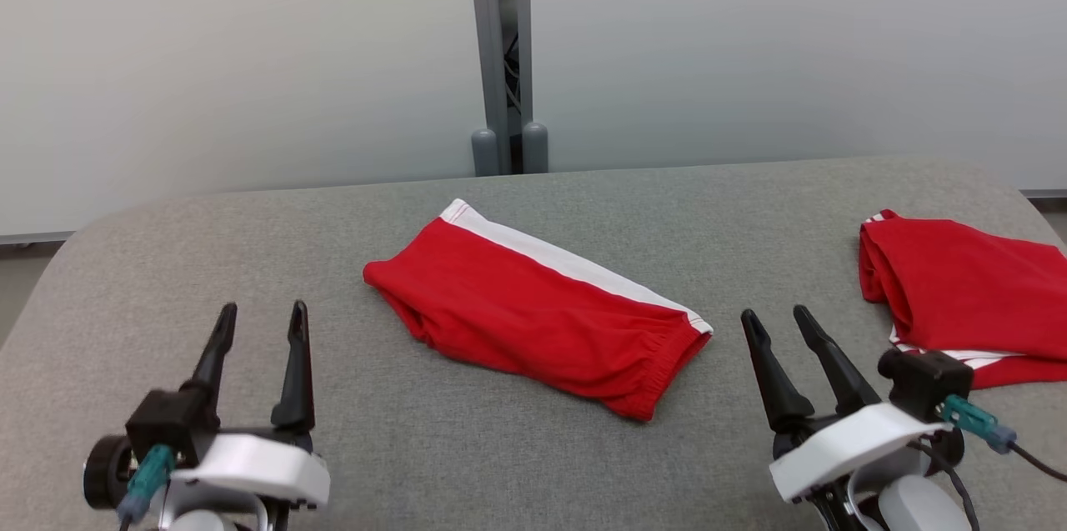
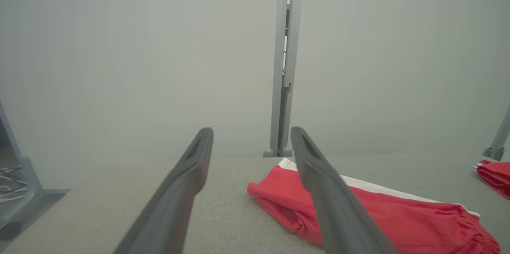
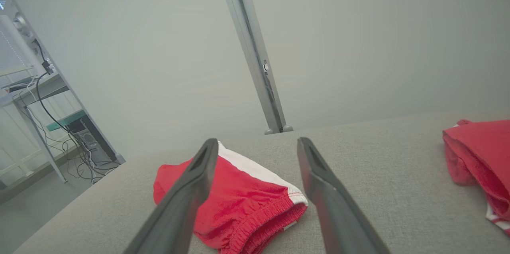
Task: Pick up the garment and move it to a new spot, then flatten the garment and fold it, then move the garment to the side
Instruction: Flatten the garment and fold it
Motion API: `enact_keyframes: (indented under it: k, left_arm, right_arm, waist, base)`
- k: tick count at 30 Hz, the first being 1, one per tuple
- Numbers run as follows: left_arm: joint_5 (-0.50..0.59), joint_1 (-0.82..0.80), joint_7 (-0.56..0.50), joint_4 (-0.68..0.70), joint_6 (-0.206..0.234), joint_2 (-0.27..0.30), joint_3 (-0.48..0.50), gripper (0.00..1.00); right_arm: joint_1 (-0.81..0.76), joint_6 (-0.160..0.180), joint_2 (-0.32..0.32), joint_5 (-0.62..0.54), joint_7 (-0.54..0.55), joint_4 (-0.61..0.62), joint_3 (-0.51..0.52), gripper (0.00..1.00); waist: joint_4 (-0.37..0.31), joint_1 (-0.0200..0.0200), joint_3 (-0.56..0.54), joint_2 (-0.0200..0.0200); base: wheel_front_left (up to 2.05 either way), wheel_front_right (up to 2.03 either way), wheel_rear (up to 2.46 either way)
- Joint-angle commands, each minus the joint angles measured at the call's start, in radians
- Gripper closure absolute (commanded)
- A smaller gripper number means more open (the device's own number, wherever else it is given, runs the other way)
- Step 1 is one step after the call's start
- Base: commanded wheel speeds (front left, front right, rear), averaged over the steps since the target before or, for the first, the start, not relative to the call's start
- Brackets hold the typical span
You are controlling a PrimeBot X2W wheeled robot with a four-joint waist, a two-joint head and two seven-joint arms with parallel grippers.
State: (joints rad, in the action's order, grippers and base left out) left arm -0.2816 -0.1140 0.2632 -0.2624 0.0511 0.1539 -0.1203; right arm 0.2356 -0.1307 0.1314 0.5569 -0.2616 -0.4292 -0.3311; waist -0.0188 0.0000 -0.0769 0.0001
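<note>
A folded red garment (image 1: pixel 533 316) with a white side stripe and an elastic waistband lies flat in the middle of the grey table (image 1: pixel 467 448). It also appears in the left wrist view (image 2: pixel 398 218) and the right wrist view (image 3: pixel 235 202). My left gripper (image 1: pixel 260 321) hovers open at the lower left, apart from the cloth and empty. My right gripper (image 1: pixel 777 321) stands open at the lower right, just right of the garment's waistband end, holding nothing. Each wrist view has two dark fingers (image 2: pixel 175 198) (image 3: pixel 330 202) spread wide.
A second folded red garment (image 1: pixel 967 298) lies at the table's right edge, also in the right wrist view (image 3: pixel 482 158). A grey post (image 1: pixel 500 56) rises behind the table before pale wall panels. A desk with cables (image 3: pixel 44 118) stands off to the left.
</note>
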Motion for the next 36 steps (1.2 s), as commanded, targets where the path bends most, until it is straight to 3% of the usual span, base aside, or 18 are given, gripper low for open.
enact_keyframes:
  k: [1, 8, 20, 26, 30, 36]
  left_arm:
    - [0.016, 0.021, 0.001, 0.019, -0.015, -0.011, 0.022, 0.0]
    - [0.111, 0.154, 0.001, 0.058, -0.104, -0.084, 0.071, 0.0]
    - [0.125, 0.161, 0.001, 0.06, -0.113, -0.101, 0.068, 0.0]
    - [0.115, 0.162, 0.001, 0.05, -0.114, -0.101, 0.049, 0.0]
    - [0.116, 0.159, 0.001, 0.041, -0.119, -0.101, 0.03, 0.0]
    - [0.131, 0.145, 0.001, 0.024, -0.124, -0.101, 0.009, 0.0]
  right_arm:
    - [-0.021, 0.0, 0.0, -0.002, -0.004, 0.004, 0.013, 0.0]
    - [-0.093, 0.0, -0.027, -0.04, -0.004, -0.002, 0.069, 0.0]
    - [-0.102, 0.0, -0.047, -0.036, -0.004, -0.029, 0.078, 0.0]
    - [-0.103, 0.0, -0.06, 0.035, -0.004, -0.034, 0.086, 0.0]
    - [-0.086, 0.0, -0.065, 0.175, 0.01, -0.107, 0.05, 0.0]
    - [-0.013, 0.0, -0.074, 0.489, 0.13, -0.183, 0.052, 0.0]
  waist:
    - [0.007, 0.0, -0.005, -0.0001]
    - [0.03, 0.0, -0.013, -0.0001]
    - [0.035, 0.0, -0.013, -0.0001]
    - [0.04, 0.0, -0.003, -0.0001]
    - [0.052, 0.0, 0.013, -0.0001]
    - [0.087, 0.0, 0.049, -0.0001]
  base:
    - [0.0, 0.0, 0.0]
    - [0.0, 0.0, 0.0]
    - [0.0, 0.0, 0.0]
    - [0.0, 0.0, 0.0]
    - [0.0, 0.0, 0.0]
    - [0.0, 0.0, 0.0]
